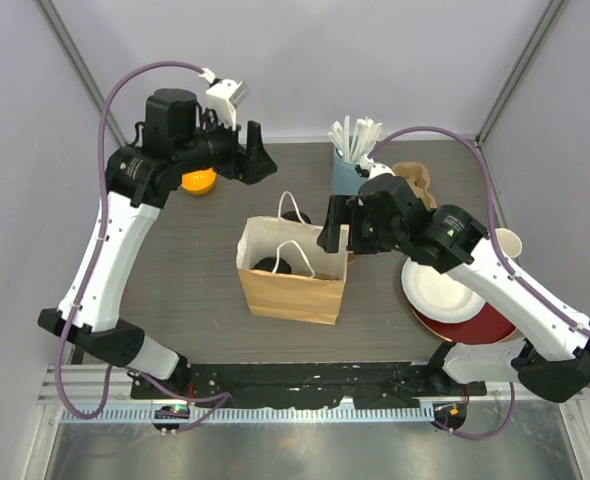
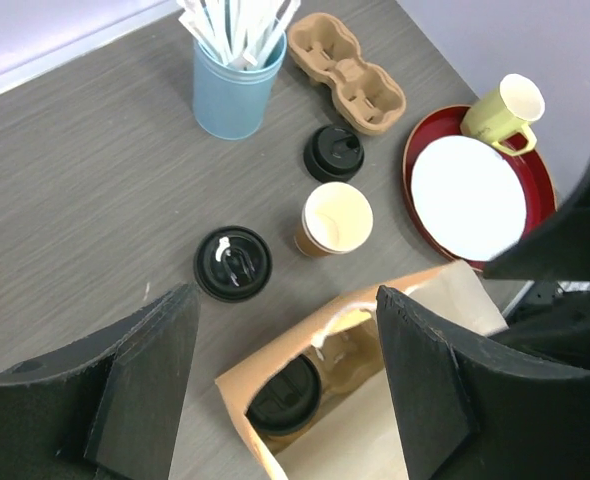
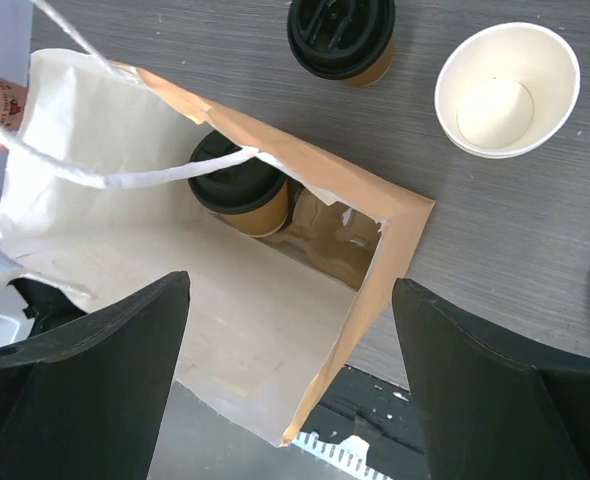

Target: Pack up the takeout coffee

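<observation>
Found right claw (image 3: 287, 290) apart, empty, above paper bag (image 1: 293, 290); lidded coffee cup (image 3: 237, 185) upright inside, likely against spills; left claw (image 2: 285, 300) apart, held clear.

- I see the table (image 2: 75, 180) as matt grey wood grain.
- The bag (image 3: 395, 230) looks like creased brown kraft paper, paler inside.
- The cup (image 3: 262, 218) in it reads as brown paper; its lid (image 3: 230, 190) is black plastic with a soft sheen.
- The red plate (image 2: 543, 190) shines glossy.
- The cup carrier (image 2: 347, 72) looks like rough moulded pulp.
</observation>
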Robot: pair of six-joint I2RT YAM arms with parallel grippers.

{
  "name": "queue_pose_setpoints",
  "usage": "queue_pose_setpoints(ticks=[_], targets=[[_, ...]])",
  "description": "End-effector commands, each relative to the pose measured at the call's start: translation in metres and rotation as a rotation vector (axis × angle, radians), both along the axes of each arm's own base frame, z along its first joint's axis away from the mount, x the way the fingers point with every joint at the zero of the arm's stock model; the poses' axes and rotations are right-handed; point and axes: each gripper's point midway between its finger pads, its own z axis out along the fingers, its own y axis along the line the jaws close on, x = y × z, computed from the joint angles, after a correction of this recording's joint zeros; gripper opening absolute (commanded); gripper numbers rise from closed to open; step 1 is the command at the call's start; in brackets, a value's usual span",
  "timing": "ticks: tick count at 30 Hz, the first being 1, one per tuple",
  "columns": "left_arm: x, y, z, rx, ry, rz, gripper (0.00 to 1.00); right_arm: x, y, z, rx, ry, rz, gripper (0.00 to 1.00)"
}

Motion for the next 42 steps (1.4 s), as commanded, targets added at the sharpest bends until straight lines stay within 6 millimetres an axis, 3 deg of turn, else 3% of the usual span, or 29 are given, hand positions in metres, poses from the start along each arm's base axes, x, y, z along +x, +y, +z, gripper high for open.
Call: queue_pose_setpoints(ticks=[1,5,7,9,12,17,20,22,24,25,31,36,38,42], targets=[[0.019,0.0,-0.012,0.052,0.034,-0.036,0.74,-0.003,0.002,0.041,0.097,-0.112,0.047,0.88],[0.042,0.008,-0.023,0.111,0.034,-0.039,0.72,-0.004,0.002,0.058,0.143,-0.177,0.066,0.89],[0.039,0.004,-0.018,0.088,0.031,-0.083,0.71,-0.004,0.0,0.07,0.158,-0.212,0.074,0.89],[0.028,-0.001,-0.008,0.074,-0.009,-0.159,0.71,-0.001,-0.006,0.08,0.154,-0.256,0.063,0.89],[-0.005,-0.004,0.002,0.053,-0.03,-0.276,0.73,0.002,-0.008,0.098,0.161,-0.32,0.064,0.91],[-0.065,0.018,-0.028,0.165,0.08,-0.413,0.73,0.019,-0.01,0.117,0.096,-0.401,0.078,0.97],[-0.081,0.027,-0.044,0.202,0.121,-0.437,0.75,0.04,-0.008,0.123,0.071,-0.416,0.122,0.98],[-0.078,0.036,-0.061,0.264,0.134,-0.415,0.76,0.062,-0.011,0.122,0.074,-0.4,0.119,0.98],[-0.071,0.042,-0.072,0.33,0.106,-0.415,0.76,0.066,-0.006,0.122,0.096,-0.381,0.168,0.97],[-0.07,0.042,-0.082,0.353,0.123,-0.418,0.76,0.075,-0.005,0.111,0.058,-0.367,0.184,0.95],[-0.045,0.045,-0.116,0.456,0.191,-0.38,0.75,0.089,-0.002,0.098,0.029,-0.352,0.237,0.95],[-0.034,0.042,-0.129,0.473,0.181,-0.366,0.72,0.101,-0.007,0.085,0.024,-0.329,0.259,0.95],[-0.042,0.035,-0.138,0.47,0.221,-0.387,0.69,0.107,-0.01,0.078,0.026,-0.297,0.254,0.95],[-0.054,0.034,-0.144,0.447,0.264,-0.397,0.48,0.117,-0.01,0.07,0.032,-0.274,0.278,0.92]])
